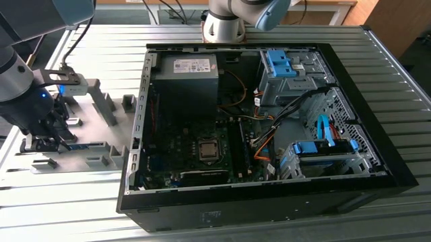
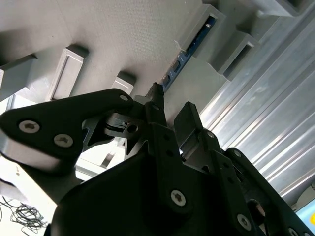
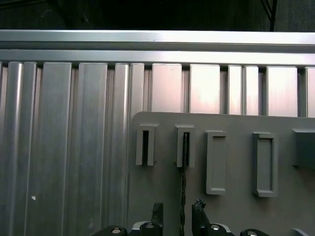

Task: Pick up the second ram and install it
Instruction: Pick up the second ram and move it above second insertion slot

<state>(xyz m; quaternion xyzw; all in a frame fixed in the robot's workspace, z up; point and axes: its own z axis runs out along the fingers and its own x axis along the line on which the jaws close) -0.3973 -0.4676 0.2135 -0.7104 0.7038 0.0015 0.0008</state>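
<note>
Blue-green ram point(image 2: 189, 49) sits on edge in its grey holder point(image 3: 185, 146) on the plate point(image 3: 290, 206), outside the case point(image 1: 397, 181), toward the exterior view's left, and is not lifted. Step in hand reads as the pick: gripper point(image 3: 177, 207) hangs over the stick with jaws apart. In the first wrist view one finger is on each side of it, and the stick is nearer one finger than the other. No contact I can confirm. My read is that the pick is at the straddle stage and the install is not started. A good grab calls for centring across the thin edge, staying square to the stick's length, and closing on the flat faces clear of the holder. After that it wants a straight pull out, since any tilt would likely bind. Unknowns: how deep the fingertips point(image 3: 157, 209) sit against the ram's top edge, because both wrist views foreshorten it. In the exterior view the gripper covers one end of the stick, so I get just a short blue strip. Slots point(image 1: 235, 143) in the case are dark, and I can't tell which are filled. One end of the ram is buried in the holder in the second wrist view.
</note>
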